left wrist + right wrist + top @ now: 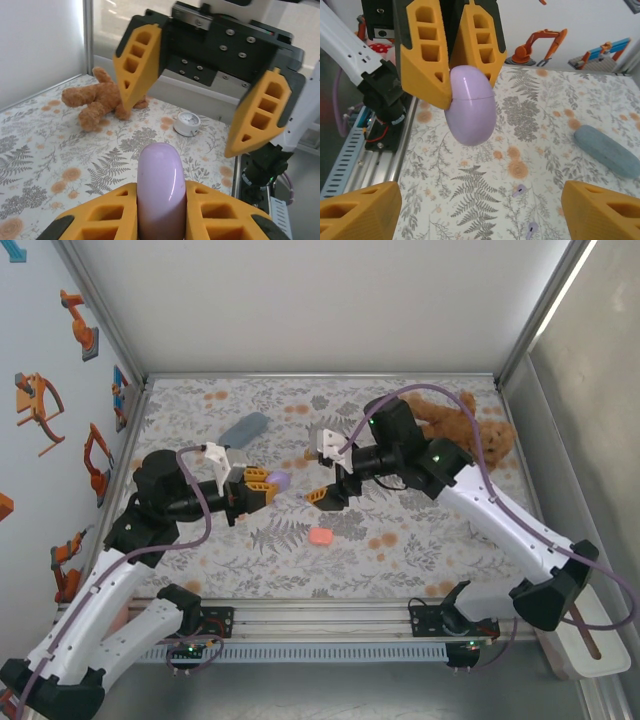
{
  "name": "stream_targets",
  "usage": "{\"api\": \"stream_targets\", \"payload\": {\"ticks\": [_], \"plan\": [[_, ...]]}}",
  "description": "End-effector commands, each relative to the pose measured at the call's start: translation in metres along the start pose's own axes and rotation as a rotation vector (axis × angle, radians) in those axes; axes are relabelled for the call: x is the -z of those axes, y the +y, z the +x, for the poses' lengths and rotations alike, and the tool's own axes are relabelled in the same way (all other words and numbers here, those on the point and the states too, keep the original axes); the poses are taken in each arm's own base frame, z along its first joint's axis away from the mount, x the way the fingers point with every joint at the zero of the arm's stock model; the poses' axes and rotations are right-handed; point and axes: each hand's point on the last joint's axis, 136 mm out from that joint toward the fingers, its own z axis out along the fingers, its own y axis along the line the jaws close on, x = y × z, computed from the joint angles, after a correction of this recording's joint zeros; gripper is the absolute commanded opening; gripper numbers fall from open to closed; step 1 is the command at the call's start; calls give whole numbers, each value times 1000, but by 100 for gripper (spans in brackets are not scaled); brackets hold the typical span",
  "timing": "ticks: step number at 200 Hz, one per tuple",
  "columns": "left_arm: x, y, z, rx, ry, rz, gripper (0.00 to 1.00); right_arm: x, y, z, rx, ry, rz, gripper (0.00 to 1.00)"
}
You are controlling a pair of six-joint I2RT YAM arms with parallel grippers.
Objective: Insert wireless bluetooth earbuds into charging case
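1. Progress looks early: no earbud sits in the case point(470, 107), and its lid is shut, with only a thin seam showing round the middle.
2. Done so far, by my reading: the lilac case is off the desk point(420, 540). The left gripper point(260, 481) is clamped on its lower half, and the rounded end sticks out toward the other arm.
3. The right gripper point(481, 200) faces the case with its jaws spread wide and nothing between them. It is near the case but not touching it.
4. Two tiny lilac earbuds point(519, 189) lie loose on the desk below the held case, a little apart from each other and well apart from either gripper.
5. A pink item point(320, 536) lies on the desk near the front, below the two grippers. It is too small to tell whether it is a case or buds.
6. A grey-blue object point(607, 150) lies farther back, untouched.
7. What is left, as I judge it:
   - open the lid, most likely with the free right gripper while the left one holds the body;
   - pick each earbud off the desk;
   - seat both in their wells.
8. The wells are hidden while the lid is shut, so their layout cannot be told.
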Motion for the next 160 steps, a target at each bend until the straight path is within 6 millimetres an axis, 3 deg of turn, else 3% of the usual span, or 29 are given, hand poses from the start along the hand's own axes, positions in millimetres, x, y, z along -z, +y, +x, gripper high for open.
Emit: {"api": "stream_targets", "payload": {"ticks": [1, 68, 160], "plan": [[3, -17, 0, -106, 32, 81, 16, 0, 11, -7, -8, 3, -95, 77], [-2, -15, -1, -127, 71, 99, 15, -14, 14, -21, 11, -30, -170, 71], [-2, -15, -3, -141, 69, 100, 15, -29, 17, -22, 10, -20, -206, 51]]}}
